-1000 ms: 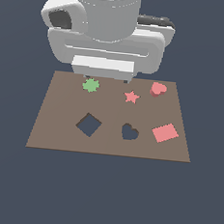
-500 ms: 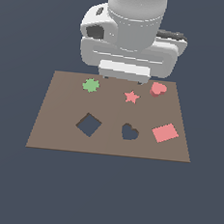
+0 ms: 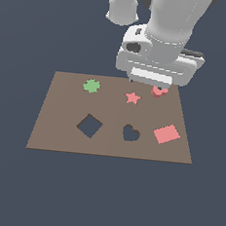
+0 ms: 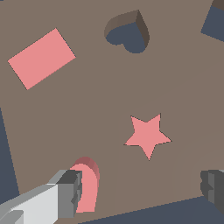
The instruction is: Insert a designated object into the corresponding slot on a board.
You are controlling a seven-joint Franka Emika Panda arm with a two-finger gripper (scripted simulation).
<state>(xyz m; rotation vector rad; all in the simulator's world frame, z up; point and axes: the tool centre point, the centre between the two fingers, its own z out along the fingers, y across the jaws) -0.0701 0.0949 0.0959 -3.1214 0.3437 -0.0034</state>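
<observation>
claw [image 4: 140, 188] now beside heart block [image 4: 87, 186]

The flat brown board [image 3: 59, 129] lies low, with open room above the dark heart-shaped hole [image 3: 130, 133]. Only the small raised pink-red heart block [image 3: 159, 91] sticks up.

Simulated test scene, no real room: flat brown board [image 3: 60, 124] floats against uniform dark blue-grey void. Untextured surfaces, flat-coloured shapes, plain grey-white robot arm [image 3: 166, 37]. No furniture or walls visible.
</observation>
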